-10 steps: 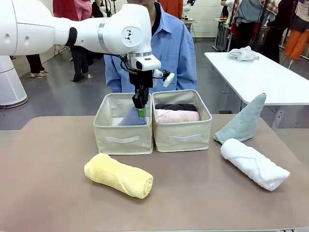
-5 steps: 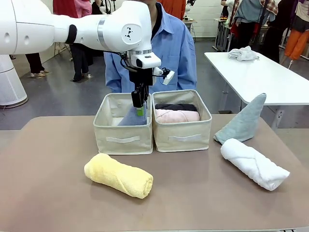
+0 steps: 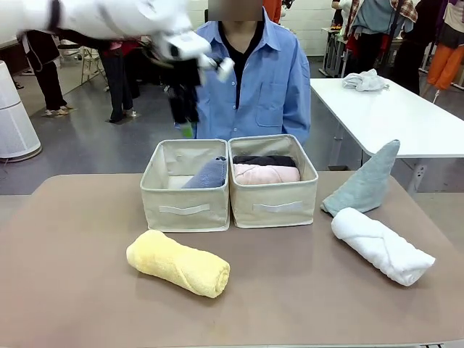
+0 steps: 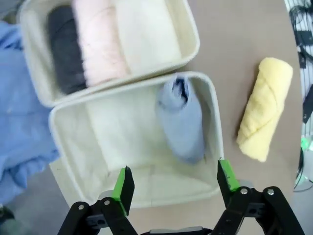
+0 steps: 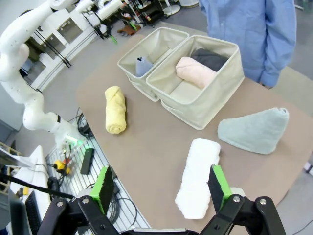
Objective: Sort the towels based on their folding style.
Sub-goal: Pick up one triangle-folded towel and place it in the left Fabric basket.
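Note:
My left gripper [image 3: 186, 125], blurred by motion, hangs open and empty high above the left bin [image 3: 185, 209]. From its wrist, the gripper [image 4: 174, 178] looks down on a lavender-blue cone towel [image 4: 181, 120] leaning against that bin's wall. A charcoal roll [image 3: 264, 160] and a pink roll [image 3: 266, 174] lie in the right bin [image 3: 275, 206]. On the table in front lies a yellow roll [image 3: 178, 262]. A white roll [image 3: 382, 245] and a grey-green cone [image 3: 365, 183] sit at the right. My right gripper [image 5: 161, 188] is open, high above the white roll [image 5: 198, 178].
A person in a blue shirt [image 3: 257, 80] stands right behind the two bins. A second white table [image 3: 391, 109] at the back right carries a white cloth heap [image 3: 365, 80]. Bare tabletop lies at the front left and between the yellow and white rolls.
The left gripper opened and let go of the lavender-blue cone in the left bin, then rose up and to the left. The cone stays in the bin.

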Available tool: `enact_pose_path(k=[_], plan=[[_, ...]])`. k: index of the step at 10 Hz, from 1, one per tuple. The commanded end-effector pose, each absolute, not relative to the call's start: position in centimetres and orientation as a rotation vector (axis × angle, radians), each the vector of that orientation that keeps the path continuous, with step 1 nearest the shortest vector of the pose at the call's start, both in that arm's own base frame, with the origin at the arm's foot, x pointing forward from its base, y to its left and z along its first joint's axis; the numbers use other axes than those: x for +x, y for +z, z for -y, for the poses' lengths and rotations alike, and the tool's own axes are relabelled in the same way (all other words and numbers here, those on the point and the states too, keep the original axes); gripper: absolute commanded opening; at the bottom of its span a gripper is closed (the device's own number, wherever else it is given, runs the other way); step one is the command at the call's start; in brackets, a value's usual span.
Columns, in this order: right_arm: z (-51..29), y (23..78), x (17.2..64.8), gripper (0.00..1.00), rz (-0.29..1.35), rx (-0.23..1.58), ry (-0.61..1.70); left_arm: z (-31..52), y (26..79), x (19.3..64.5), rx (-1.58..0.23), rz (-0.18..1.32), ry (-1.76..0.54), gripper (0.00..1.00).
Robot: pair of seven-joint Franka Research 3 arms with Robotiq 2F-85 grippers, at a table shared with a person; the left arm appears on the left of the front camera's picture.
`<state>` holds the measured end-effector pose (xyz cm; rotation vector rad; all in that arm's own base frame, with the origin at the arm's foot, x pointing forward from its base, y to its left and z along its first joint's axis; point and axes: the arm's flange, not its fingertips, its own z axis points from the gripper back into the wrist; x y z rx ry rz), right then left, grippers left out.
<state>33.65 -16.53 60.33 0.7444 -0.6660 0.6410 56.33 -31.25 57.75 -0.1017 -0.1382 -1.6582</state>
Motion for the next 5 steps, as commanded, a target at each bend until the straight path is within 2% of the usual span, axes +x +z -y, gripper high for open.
enact_pose_path(k=[1, 5], plan=[[16.5, 60.3, 33.8, 1.0, 0.682, 0.762, 0.657, 23.3, 59.0, 53.0, -0.13, 0.239, -1.57, 1.0], [16.5, 60.3, 33.8, 1.0, 0.682, 0.762, 0.657, 11.7, 57.9, 49.1, -0.194, 0.322, -1.369, 1.0]])
